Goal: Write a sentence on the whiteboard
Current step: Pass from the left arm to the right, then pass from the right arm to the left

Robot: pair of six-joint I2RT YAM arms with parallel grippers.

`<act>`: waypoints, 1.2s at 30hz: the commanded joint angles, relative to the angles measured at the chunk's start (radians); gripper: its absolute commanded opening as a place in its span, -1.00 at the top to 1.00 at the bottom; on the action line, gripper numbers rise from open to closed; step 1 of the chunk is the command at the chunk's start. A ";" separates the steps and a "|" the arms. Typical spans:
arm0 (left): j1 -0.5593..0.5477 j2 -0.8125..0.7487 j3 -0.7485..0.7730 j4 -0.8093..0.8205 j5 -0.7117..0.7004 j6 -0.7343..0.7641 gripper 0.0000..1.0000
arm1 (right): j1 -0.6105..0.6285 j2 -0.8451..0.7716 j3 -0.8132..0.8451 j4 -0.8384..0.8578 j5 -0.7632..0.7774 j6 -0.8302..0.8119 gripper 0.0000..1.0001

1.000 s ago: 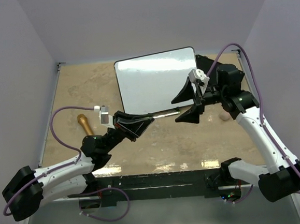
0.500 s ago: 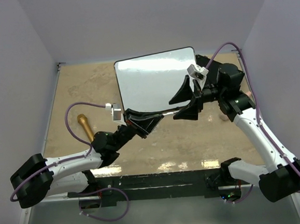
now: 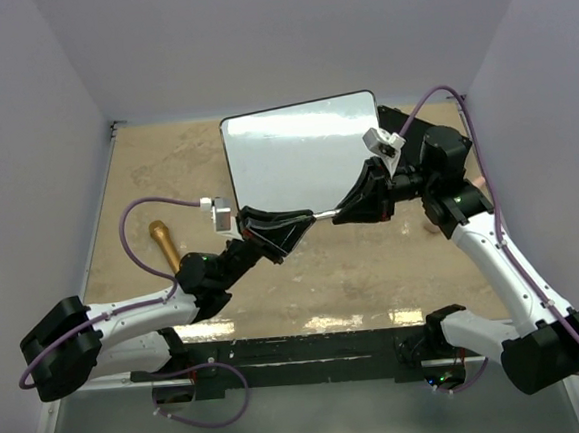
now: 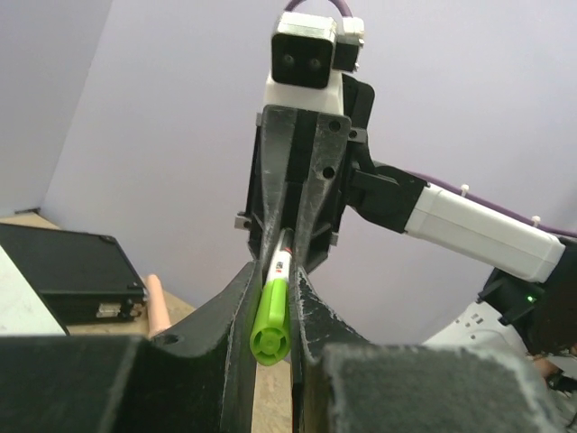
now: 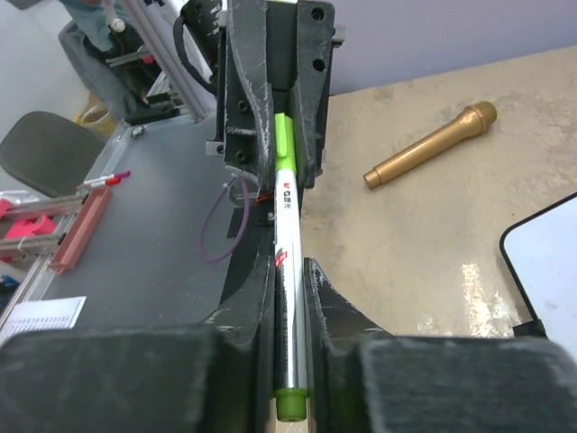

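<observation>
The whiteboard point(image 3: 295, 161) lies flat at the back middle of the table, its surface blank; a corner of it shows in the right wrist view point(image 5: 545, 262). A marker point(image 3: 321, 214) with a silver barrel and a green cap hangs in the air in front of the board, held between both arms. My left gripper point(image 3: 295, 224) is shut on the green cap point(image 4: 273, 316). My right gripper point(image 3: 347, 212) is shut on the silver barrel point(image 5: 288, 298), facing the left one end to end.
A gold microphone point(image 3: 165, 245) lies on the tan tabletop at the left. A flat black board point(image 4: 68, 266) sits behind the whiteboard's right corner. A small pink object point(image 3: 433, 225) lies by the right arm.
My left arm carried the marker to the right, into the open right jaws. The right gripper has closed on the barrel.
</observation>
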 commanded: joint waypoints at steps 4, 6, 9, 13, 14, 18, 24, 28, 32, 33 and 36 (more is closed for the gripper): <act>-0.001 0.004 0.024 0.197 -0.022 0.034 0.67 | 0.005 -0.021 0.005 0.007 -0.033 -0.035 1.00; 0.007 -0.033 0.030 0.110 0.001 0.049 0.25 | -0.003 -0.033 0.001 -0.015 -0.036 -0.094 1.00; 0.031 -0.133 0.030 -0.073 0.036 0.093 -0.43 | -0.027 -0.040 0.046 -0.178 -0.009 -0.293 1.00; 0.119 -0.317 0.093 -0.523 0.093 0.188 -1.00 | -0.029 -0.028 0.124 -0.507 0.142 -0.606 1.00; 0.125 -0.378 0.125 -0.685 0.093 0.221 -1.00 | -0.029 -0.022 0.130 -0.544 0.172 -0.686 1.00; 0.136 -0.444 0.243 -1.053 0.111 0.424 -1.00 | -0.027 0.033 0.187 -0.734 0.231 -0.904 1.00; 0.134 -0.418 0.344 -1.273 0.226 0.595 -1.00 | -0.027 0.099 0.230 -0.935 0.280 -1.110 1.00; 0.134 -0.337 0.369 -1.291 0.344 0.638 -1.00 | -0.027 0.105 0.227 -0.934 0.286 -1.112 1.00; 0.127 -0.149 0.441 -1.297 0.421 0.673 -1.00 | -0.026 0.114 0.235 -0.966 0.278 -1.142 1.00; 0.127 -0.126 0.452 -1.300 0.415 0.704 -1.00 | -0.024 0.114 0.233 -0.972 0.280 -1.147 1.00; 0.122 -0.061 0.479 -1.303 0.398 0.755 -1.00 | -0.023 0.121 0.221 -0.986 0.281 -1.164 1.00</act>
